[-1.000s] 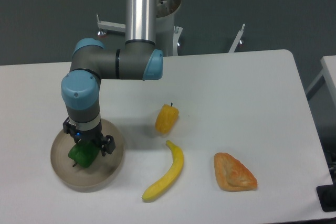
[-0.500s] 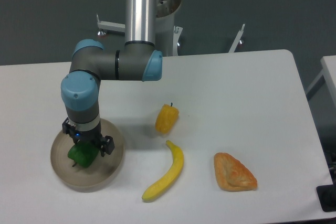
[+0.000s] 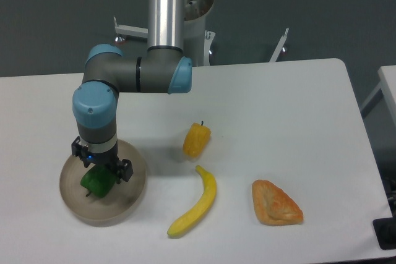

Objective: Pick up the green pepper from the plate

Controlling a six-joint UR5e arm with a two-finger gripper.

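End effector (image 3: 99,174) sits directly over the small glossy bright-green bell pepper (image 3: 96,183), fingers wide open above it and not closed on it. Pepper sits just below the wrist, near centre of the round beige-grey matte plate (image 3: 127,201) by the bench's front-left corner; no lift is under way. Yellow-orange pepper (image 3: 197,140), yellow banana (image 3: 195,204) and orange-brown pastry (image 3: 275,203) lie well apart toward the right.
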